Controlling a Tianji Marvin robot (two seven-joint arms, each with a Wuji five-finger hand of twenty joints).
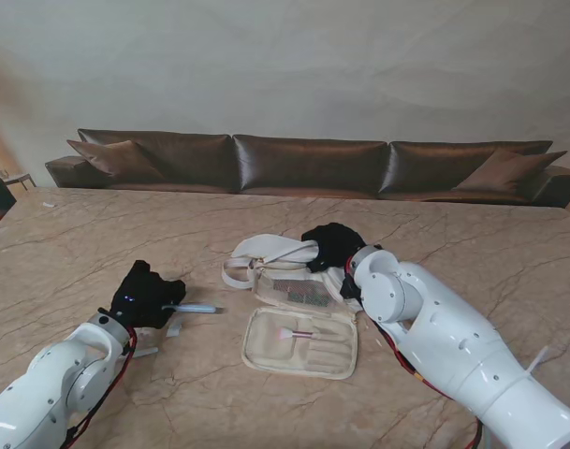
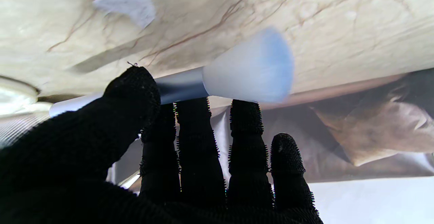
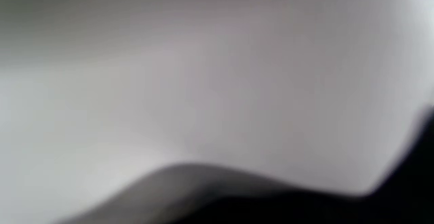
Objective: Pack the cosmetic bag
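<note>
1. Left hand [image 1: 146, 295], near me on the left: pinches a blue brush [image 1: 193, 308]. The stand view shows only its handle poking right.
2. The left wrist view adds the brush head [image 2: 249, 69], soft and pale blue, with the thumb [image 2: 132, 92] over the handle.
3. Centre: open brush case [image 1: 301, 342], a pink brush [image 1: 296, 333] inside.
4. Just beyond: white bag [image 1: 280, 267], right hand [image 1: 333, 245] on it; grip cannot be told.
5. The right wrist view is a grey blur.
6. Far: brown sofa [image 1: 308, 166].

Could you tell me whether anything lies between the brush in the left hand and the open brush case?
Nothing visible does: bare table separates the blue brush in the left hand from the open case, which already holds a pink brush.
</note>
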